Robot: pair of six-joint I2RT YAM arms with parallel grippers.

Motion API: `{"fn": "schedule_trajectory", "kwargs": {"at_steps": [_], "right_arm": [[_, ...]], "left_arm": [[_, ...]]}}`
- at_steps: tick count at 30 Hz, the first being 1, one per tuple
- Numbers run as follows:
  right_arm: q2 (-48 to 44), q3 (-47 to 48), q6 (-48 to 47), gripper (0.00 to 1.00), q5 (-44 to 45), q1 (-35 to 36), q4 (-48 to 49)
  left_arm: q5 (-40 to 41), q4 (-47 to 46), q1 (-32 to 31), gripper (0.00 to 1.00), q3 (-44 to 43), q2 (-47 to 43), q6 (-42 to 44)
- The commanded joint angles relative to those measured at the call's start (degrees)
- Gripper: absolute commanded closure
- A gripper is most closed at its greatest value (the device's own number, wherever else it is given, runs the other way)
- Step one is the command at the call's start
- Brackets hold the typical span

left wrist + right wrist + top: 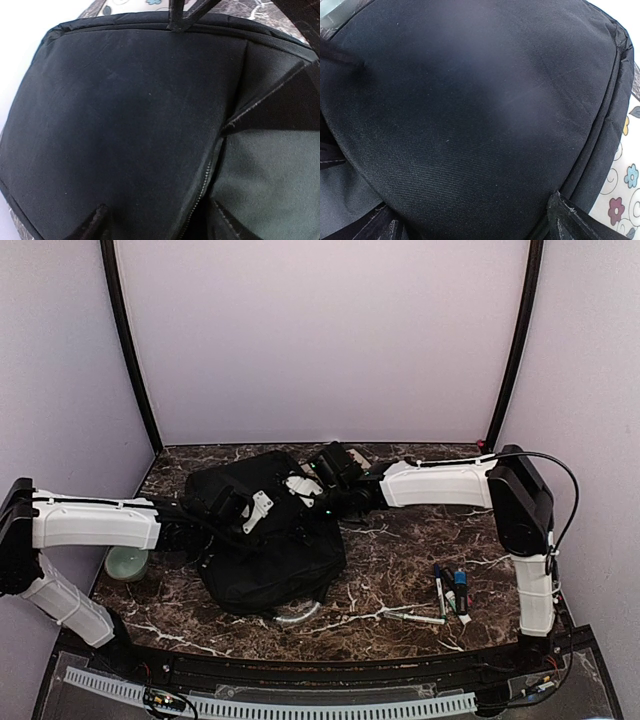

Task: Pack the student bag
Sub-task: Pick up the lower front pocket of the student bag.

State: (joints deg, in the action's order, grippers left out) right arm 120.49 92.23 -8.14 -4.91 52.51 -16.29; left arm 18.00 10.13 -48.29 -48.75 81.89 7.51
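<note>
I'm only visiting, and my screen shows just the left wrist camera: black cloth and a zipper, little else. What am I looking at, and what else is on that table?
Observer: That cloth is a whole black backpack lying flat on a dark marbled table.
Operator: Is anything waiting to go in?
Observer: A few pens lie on the table to the right of the backpack, beside the right arm.
Operator: And on the other side?
Observer: A pale green round object sits by the backpack's left side, partly hidden under the left arm.
</note>
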Motion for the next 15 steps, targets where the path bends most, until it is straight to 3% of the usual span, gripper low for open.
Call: {"fn": "schedule_trajectory", "kwargs": {"at_steps": [1, 7, 11, 15], "right_arm": [[0.04, -1.81, 1.09, 0.00, 0.82, 0.14, 0.23], [-1.22, -2.78, 1.29, 0.00, 0.16, -0.02, 0.31], [-1.87, -3.57, 1.24, 0.00, 0.57, -0.12, 0.57], [-2.39, -4.08, 1.06, 0.00, 0.60, -0.62, 0.59]], "left_arm": [[12.05, -1.33, -2.64, 0.42, -1.43, 3.31, 4.31], [25.15, -3.88, -3.40, 0.61, -1.86, 2.09, 7.79], [26.10, -8.24, -3.39, 0.71, -0.64, -2.65, 10.75], [27.85, -12.97, -3.14, 0.75, 0.44, -4.23, 16.78]]}}
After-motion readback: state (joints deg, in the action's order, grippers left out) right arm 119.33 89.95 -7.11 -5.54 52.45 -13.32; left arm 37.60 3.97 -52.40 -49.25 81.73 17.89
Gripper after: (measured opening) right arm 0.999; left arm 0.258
